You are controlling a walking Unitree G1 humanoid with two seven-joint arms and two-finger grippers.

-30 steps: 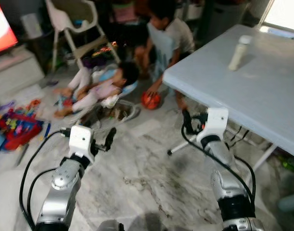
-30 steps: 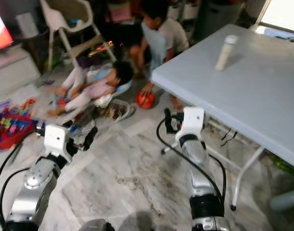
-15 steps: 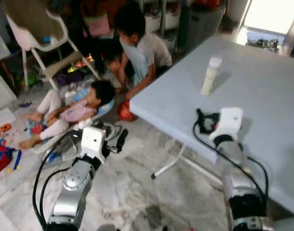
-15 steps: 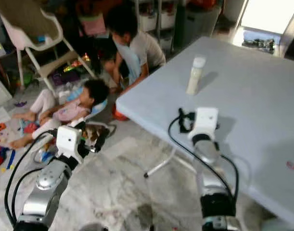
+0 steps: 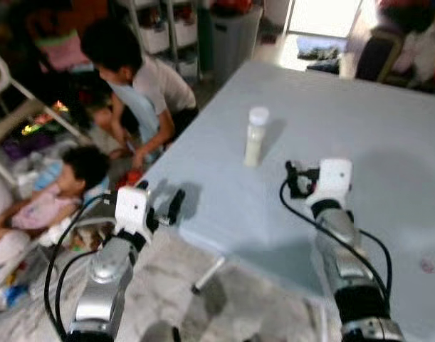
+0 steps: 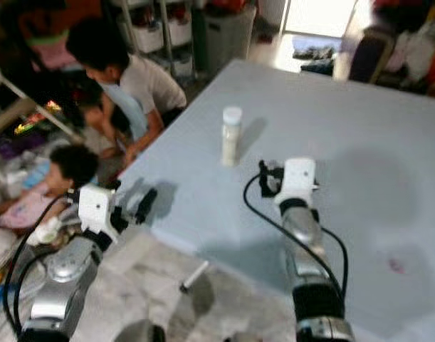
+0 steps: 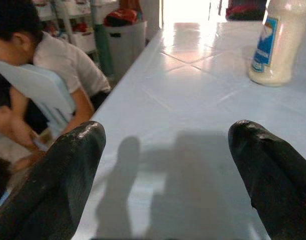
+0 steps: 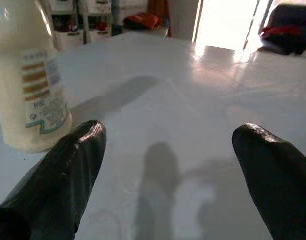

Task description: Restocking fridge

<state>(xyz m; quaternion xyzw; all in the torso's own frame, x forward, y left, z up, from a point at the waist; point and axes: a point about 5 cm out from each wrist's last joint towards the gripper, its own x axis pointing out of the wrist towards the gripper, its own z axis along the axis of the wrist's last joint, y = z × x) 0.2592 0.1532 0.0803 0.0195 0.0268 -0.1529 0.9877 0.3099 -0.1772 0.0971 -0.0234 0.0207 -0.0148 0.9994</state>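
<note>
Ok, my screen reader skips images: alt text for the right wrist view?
A cream-coloured plastic bottle with a printed label stands on a pale blue table, just beyond the right gripper and its open black fingers.

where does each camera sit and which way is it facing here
Left and right eye views: on the head, looking forward and down at the pale blue table and milk bottle; both silver arms show.
Left wrist view: on the left arm, looking along the open left end effector across the table toward the bottle and a crouching person.
Right wrist view: on the right arm, along the open right end effector, bottle close by.
All share the bottle.
</note>
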